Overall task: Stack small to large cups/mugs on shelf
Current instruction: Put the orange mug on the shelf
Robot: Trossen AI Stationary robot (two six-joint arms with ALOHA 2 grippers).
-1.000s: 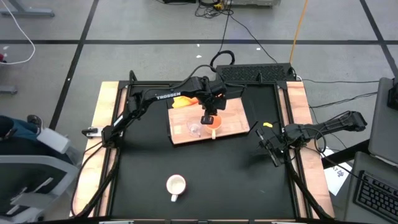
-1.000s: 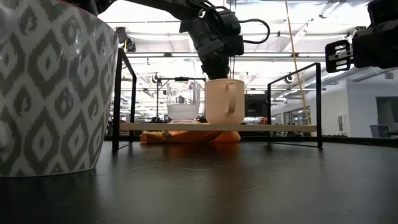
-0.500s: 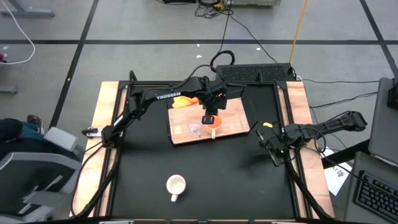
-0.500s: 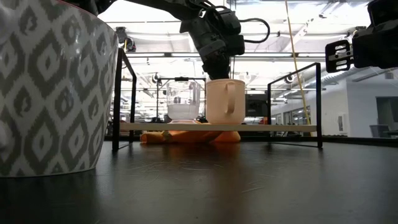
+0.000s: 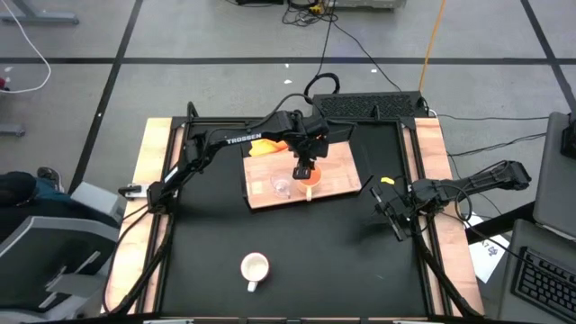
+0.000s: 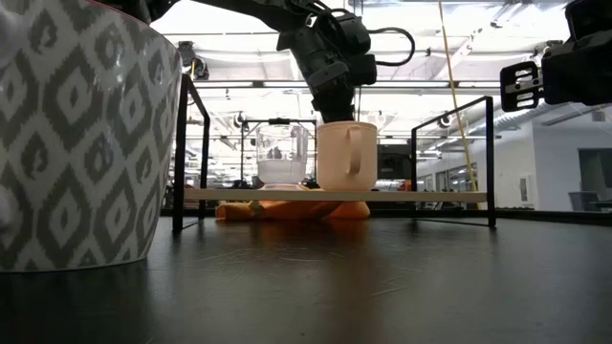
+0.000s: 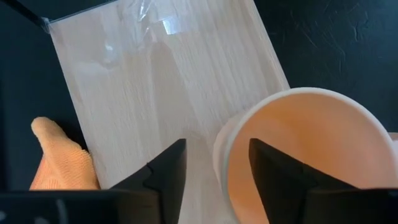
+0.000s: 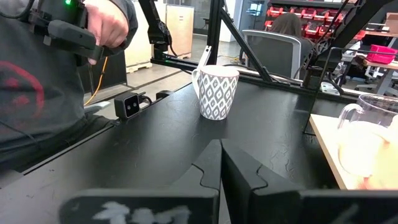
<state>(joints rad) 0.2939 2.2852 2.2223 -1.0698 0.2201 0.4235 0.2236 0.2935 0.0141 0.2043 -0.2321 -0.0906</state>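
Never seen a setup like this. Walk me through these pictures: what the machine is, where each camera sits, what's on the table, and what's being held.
It is a robot with two dark arms at a black table.

One camera looks down from above, one sits at table height, and one rides on each wrist.

On the table stands a wooden shelf with a small glass cup and an orange mug on it. A white patterned mug stands near the front edge, away from the shelf. An orange cloth lies at the shelf's back edge.

The left gripper sits at the orange mug's rim with its fingers apart, one outside, one inside. The right gripper waits shut at the right side, holding nothing.
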